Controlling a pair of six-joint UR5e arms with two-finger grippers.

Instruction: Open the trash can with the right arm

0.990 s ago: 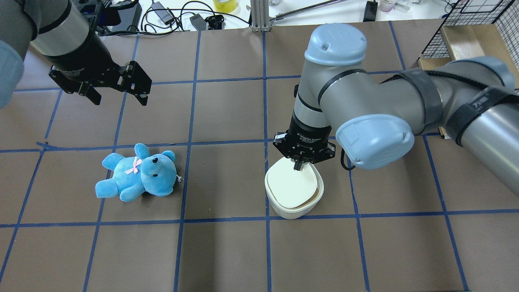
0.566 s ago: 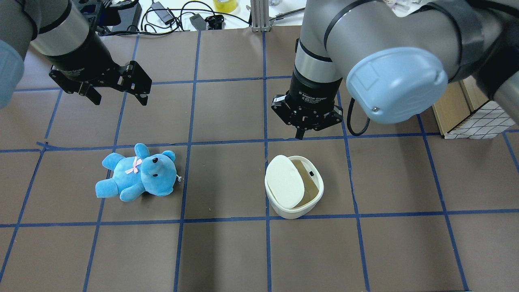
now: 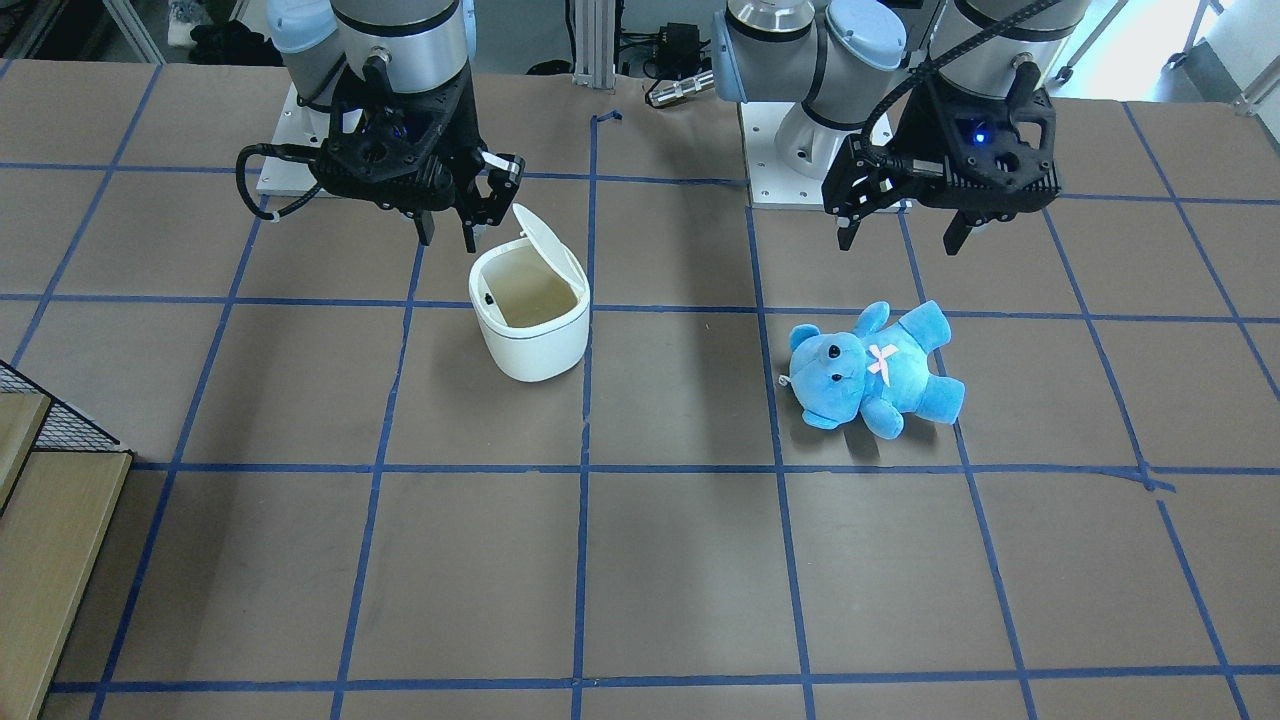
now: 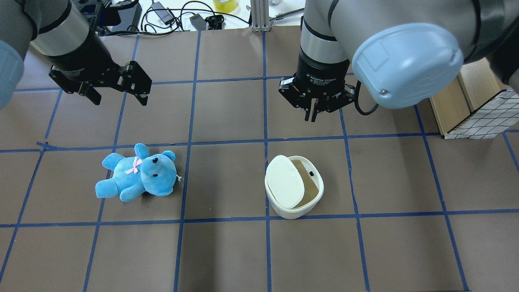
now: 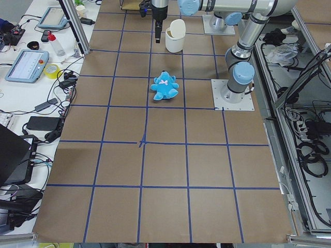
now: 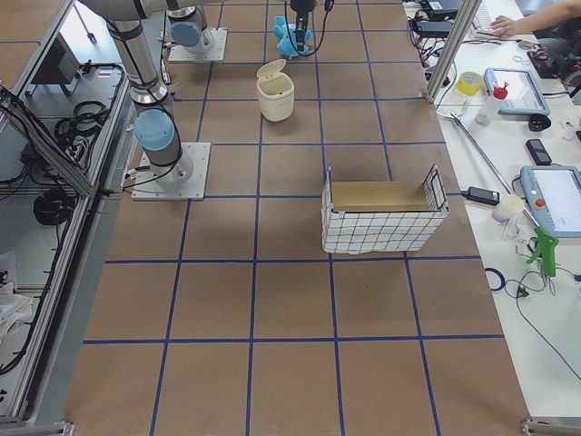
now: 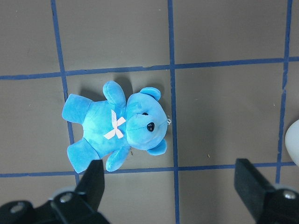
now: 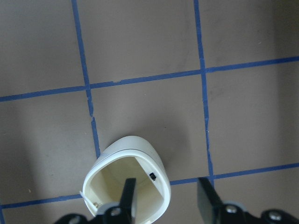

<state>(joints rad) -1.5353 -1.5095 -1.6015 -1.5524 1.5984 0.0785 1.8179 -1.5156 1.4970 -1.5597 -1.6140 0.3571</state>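
The small white trash can (image 4: pixel 294 205) stands right of the table's middle with its lid (image 4: pixel 284 182) flipped up, and the beige inside (image 3: pixel 528 295) shows. My right gripper (image 4: pixel 310 117) hangs above and beyond the can and touches nothing. Its fingers are narrowed, with an empty gap between them, as the right wrist view (image 8: pixel 166 198) shows above the can's rim (image 8: pixel 156 163). In the front-facing view this gripper (image 3: pixel 447 238) sits just beside the raised lid (image 3: pixel 545 235). My left gripper (image 4: pixel 119 99) is wide open and empty at the far left.
A blue teddy bear (image 4: pixel 138 172) lies on the left half of the table, under the left wrist camera (image 7: pixel 119 128). A wire basket with cardboard (image 4: pixel 478 101) stands at the right edge. Cables and devices (image 4: pixel 174 16) line the far edge.
The right gripper was pressing on the closed lid's back edge. It has since risen and pulled away towards the far side, and the lid has flipped open. The left arm has not moved.
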